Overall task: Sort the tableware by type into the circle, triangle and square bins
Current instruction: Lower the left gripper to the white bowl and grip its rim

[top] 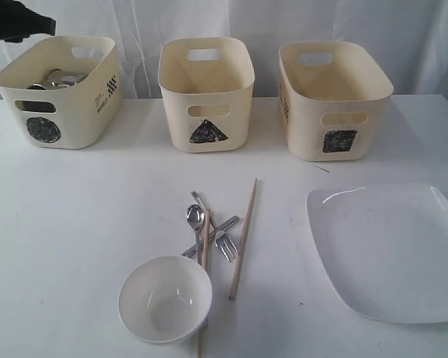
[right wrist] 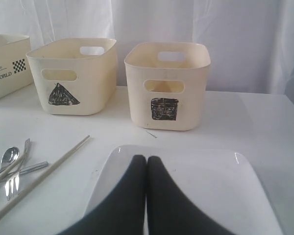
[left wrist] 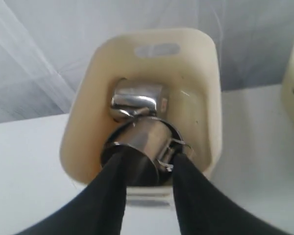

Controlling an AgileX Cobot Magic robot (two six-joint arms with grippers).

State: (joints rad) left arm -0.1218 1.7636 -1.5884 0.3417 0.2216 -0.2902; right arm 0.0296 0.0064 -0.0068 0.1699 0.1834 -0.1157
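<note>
Steel fills the cream plastic tub with the scribbled black circle [left wrist: 206, 73]. Directly beneath the left claw [left wrist: 148, 161] a polished steel mug [left wrist: 142, 134] lies on its side, with a second steel mug [left wrist: 137, 98] just beyond it. The claw's black fingers [left wrist: 112, 196] stand parted, one to each side of the mug, and look to me clear of it, gripping nothing. Mugs like these strike me as light, rigid and slippery, so the rim or handle should be safer to hold than the rounded wall.

The right claw [right wrist: 146, 159] is pinched tight and empty over the near edge of the large white square plate [right wrist: 210, 191]. That plate looks stiff, glossy and likely breakable. It lies flat on the white counter [top: 75, 224], so the raised edge under the claw seems the only purchase.

Between the two claws, nearer the right one, sit a round white bowl [top: 164, 298], wooden chopsticks [top: 243, 239] and a steel spoon [top: 195, 216] and fork [top: 226, 246]. I'd take the bowl by its rim. The cutlery lies crossed and low, and I'd expect it to skid.
</note>
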